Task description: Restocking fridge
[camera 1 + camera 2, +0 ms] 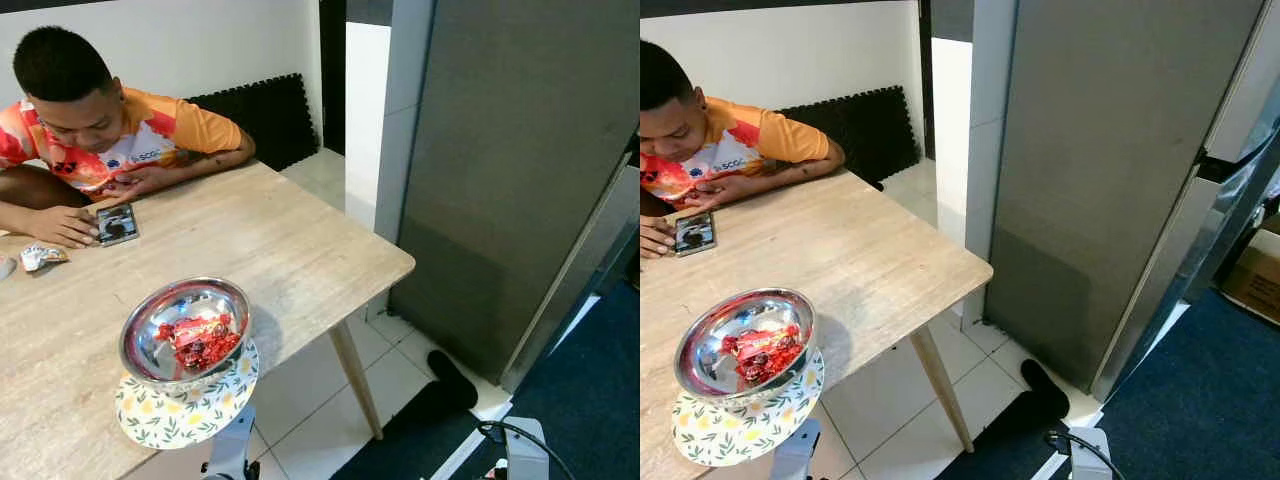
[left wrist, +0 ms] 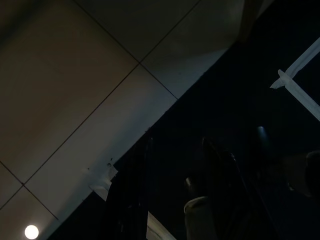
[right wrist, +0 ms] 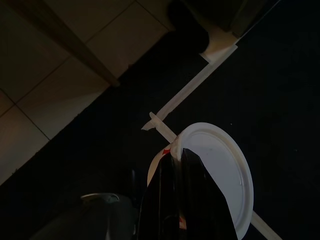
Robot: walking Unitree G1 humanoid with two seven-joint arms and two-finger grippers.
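Steel bowl (image 1: 137, 340) of red-wrapped packets (image 1: 198, 341) sits on a floral plate (image 1: 172, 420) at the near edge of the table (image 1: 290, 250), and the plate seems to overhang that edge. The grey fridge (image 1: 500, 170) stands well apart, across the tiled floor.

A knock from an arm rising beside the table could tip bowl and plate off the edge. A person (image 1: 100, 130) sits at the far side with a phone (image 1: 117, 224), so a wide swing is also risky.

The right wrist view shows what the head views do not. The right hand (image 3: 176, 155) has its fingers together on the rim of a white tub (image 3: 220, 160) above dark carpet (image 3: 280, 75). Gripped at the rim alone, it could slip or tilt as the robot walks.

The left hand (image 2: 175, 145) hangs in shade, and I cannot tell whether it is apart or together.
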